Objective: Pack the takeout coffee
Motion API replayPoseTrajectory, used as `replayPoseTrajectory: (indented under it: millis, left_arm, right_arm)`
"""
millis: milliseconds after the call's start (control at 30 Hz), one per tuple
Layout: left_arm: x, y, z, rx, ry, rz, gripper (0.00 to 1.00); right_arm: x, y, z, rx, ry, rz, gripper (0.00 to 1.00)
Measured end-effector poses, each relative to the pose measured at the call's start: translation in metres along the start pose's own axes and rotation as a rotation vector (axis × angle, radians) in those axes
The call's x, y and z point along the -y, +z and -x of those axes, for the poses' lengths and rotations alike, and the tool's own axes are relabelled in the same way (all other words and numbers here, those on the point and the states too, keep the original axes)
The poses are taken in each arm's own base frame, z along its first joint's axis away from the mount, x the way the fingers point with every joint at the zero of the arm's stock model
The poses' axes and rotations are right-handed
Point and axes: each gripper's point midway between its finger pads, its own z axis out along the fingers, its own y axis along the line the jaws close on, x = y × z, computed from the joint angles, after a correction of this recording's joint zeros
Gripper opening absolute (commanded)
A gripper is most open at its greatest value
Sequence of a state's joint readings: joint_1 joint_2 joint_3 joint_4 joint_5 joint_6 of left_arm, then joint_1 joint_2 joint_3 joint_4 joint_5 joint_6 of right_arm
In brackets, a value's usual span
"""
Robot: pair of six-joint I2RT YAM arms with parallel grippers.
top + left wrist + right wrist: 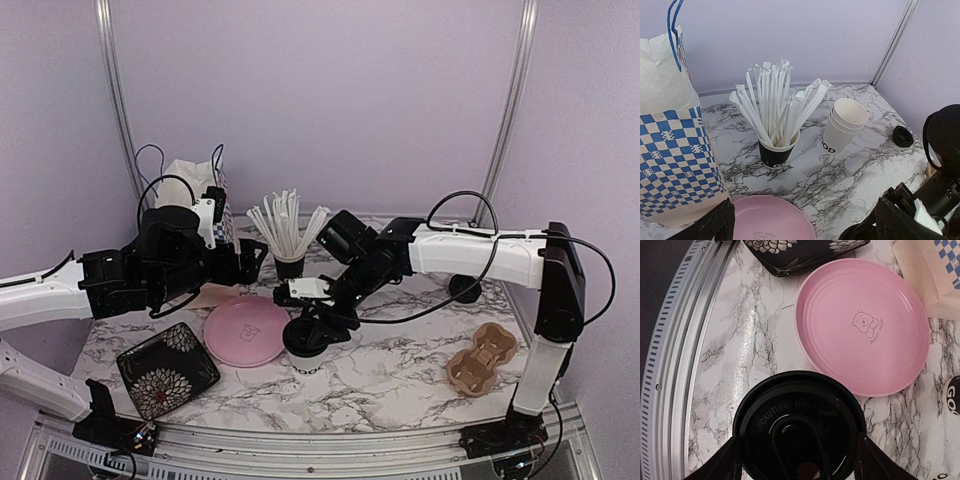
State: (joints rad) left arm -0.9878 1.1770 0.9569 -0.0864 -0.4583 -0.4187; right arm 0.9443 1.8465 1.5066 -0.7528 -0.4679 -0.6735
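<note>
Cup with "GOOD" lettering stands upright on marble table, touching or just beside the right edge of pink plate. Black lid sits on top of it; "CAUTION HOT" is legible in the right wrist view, where the lid hides the cup body.

Right gripper: one finger on each side of the lid, both against its rim. Wide hold, clamped on the lid.

Left gripper: hangs above the table behind the plate, near checked paper bag. In its wrist view the jaws stand wide apart with nothing between them.

Stack of cups: unlidded, nested, upright, just right of black cup of white sticks. The stack and the black cup do not touch.

Loose lid: flat on the table, right of the stack.

Cardboard carrier: on the table by the right arm's base, well apart from the held cup.

Floral dish: left of the plate, near the front edge.
</note>
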Motion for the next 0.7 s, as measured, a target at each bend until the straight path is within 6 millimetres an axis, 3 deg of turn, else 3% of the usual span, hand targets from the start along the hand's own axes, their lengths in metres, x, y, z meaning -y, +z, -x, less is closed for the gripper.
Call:
replayPoseTrajectory:
  millis: [200,367,533,700]
  left_arm:
    - [0.0,0.0,0.0,0.0,0.011,0.0,0.99]
    - [0.0,0.0,0.0,0.0,0.026,-0.001,0.99]
    - [0.001,0.0,0.002,0.006,0.049,-0.003,0.99]
    - [0.003,0.001,0.003,0.009,0.063,-0.011,0.99]
  right_arm:
    - [0.002,-0.012,-0.005,-0.018,0.041,-0.018,0.56]
    - [0.025,-0.064,-0.023,0.021,0.137,-0.099,0.56]
    - [0.065,-0.133,-0.075,0.048,0.308,-0.258,0.56]
    - [0.107,-0.191,-0.141,0.053,0.514,-0.42,0.56]
